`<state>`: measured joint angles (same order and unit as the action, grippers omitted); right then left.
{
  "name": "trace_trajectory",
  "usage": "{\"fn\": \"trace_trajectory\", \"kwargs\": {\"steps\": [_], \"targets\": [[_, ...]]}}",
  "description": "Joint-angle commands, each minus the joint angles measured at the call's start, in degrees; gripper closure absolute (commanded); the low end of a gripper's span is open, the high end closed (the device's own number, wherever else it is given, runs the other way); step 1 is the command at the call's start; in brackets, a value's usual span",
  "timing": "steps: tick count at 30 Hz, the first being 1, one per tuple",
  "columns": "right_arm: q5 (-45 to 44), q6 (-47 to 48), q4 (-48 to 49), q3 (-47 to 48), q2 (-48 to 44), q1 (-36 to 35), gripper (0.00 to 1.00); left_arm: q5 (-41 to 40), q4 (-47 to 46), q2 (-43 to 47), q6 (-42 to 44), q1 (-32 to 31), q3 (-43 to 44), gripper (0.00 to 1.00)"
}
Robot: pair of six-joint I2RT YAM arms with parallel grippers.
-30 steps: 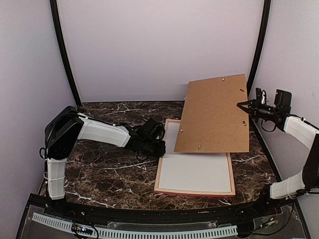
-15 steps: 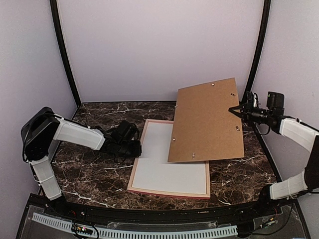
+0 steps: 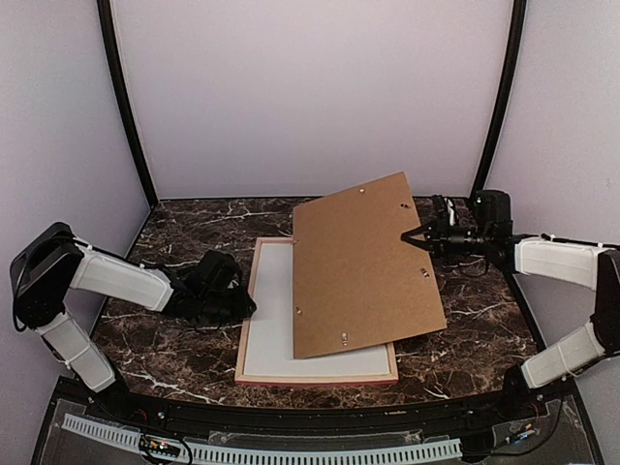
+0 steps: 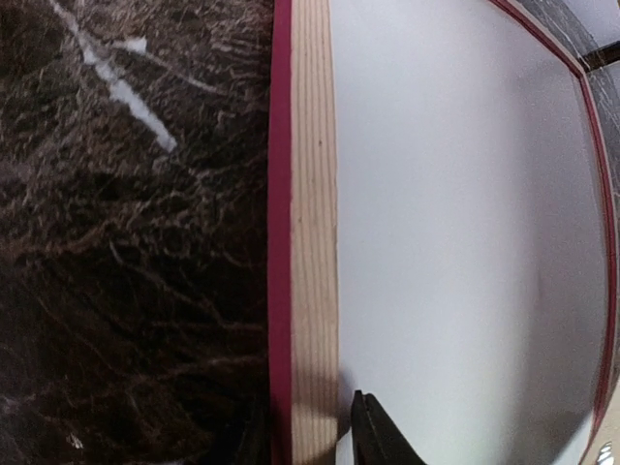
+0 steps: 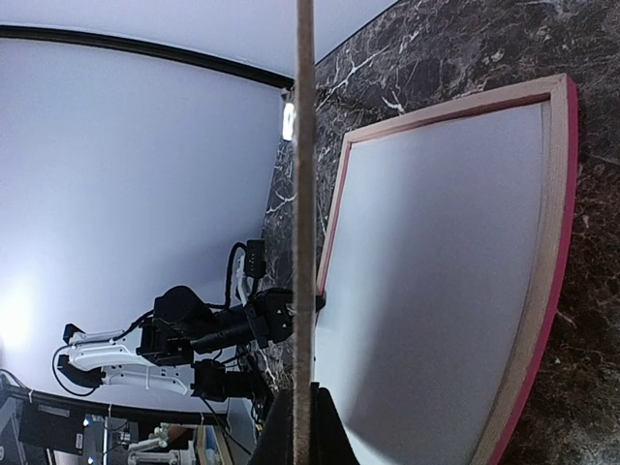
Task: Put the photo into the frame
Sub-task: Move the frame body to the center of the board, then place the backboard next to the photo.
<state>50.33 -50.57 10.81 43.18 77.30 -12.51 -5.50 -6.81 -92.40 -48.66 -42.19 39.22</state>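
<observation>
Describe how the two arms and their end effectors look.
The left arm and right arm have smooth white shells with black joints. The left end effector and right end effector are black, with thin black cables nearby.

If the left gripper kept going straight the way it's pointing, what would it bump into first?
The frame. The left gripper points at its pale wooden left edge, which sits between the fingers, so it would probably meet that wood almost at once. Whether they touch it now is unclear.
</observation>
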Motion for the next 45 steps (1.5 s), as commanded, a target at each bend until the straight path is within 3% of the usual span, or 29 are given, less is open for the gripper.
{"fn": "trace_trajectory", "kwargs": {"steps": [1, 10, 17, 25, 45], "targets": [[-0.7, -4.4, 11.2, -1.1, 1.2, -3.0, 1.00, 2.2, 3.1, 4.5, -2.1, -0.4, -3.1, 0.65], [-1.8, -11.1, 22.8, -2.9, 7.8, -8.9, 1.00, -4.0, 11.9, 14.3, 2.4, -0.2, -0.4, 0.39], [-2.6, -13.6, 27.7, -2.8, 11.6, -11.9, 1.00, -6.8, 14.7, 18.4, 13.9, 1.0, 5.0, 0.32], [-5.3, -16.7, 32.4, -3.1, 14.7, -14.2, 1.00, -7.1, 17.9, 15.8, 18.8, 2.2, 12.0, 0.28], [-9.9, -23.3, 44.1, -8.8, 21.0, -16.3, 1.00, -5.4, 15.8, 11.3, 18.3, 2.6, 11.3, 0.27]]}}
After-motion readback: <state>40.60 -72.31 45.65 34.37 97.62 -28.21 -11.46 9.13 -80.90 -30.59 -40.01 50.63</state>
